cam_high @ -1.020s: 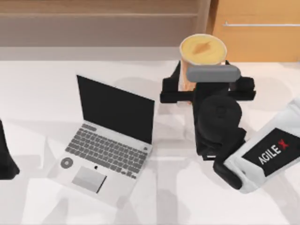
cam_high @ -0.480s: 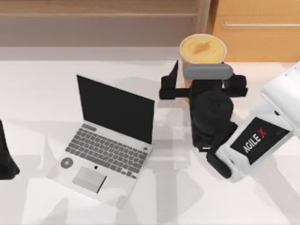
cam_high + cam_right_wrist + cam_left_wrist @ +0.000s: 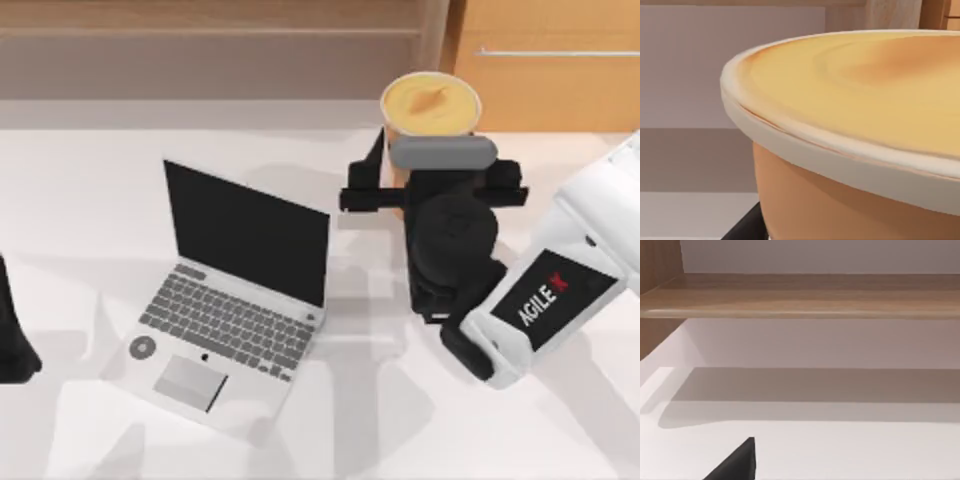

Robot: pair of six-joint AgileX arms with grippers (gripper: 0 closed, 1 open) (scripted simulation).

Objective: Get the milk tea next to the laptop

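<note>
The right gripper has its fingers around the milk tea at the back of the worktop, squeezing it so it can go beside the laptop.

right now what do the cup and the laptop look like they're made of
The cup looks like opaque plastic: its orange-tan wall seems solid under a pale, matte rim. The right gripper is around it. The laptop looks like brushed silver metal, possibly painted plastic, with a glossy black screen and matte grey keys.
</note>
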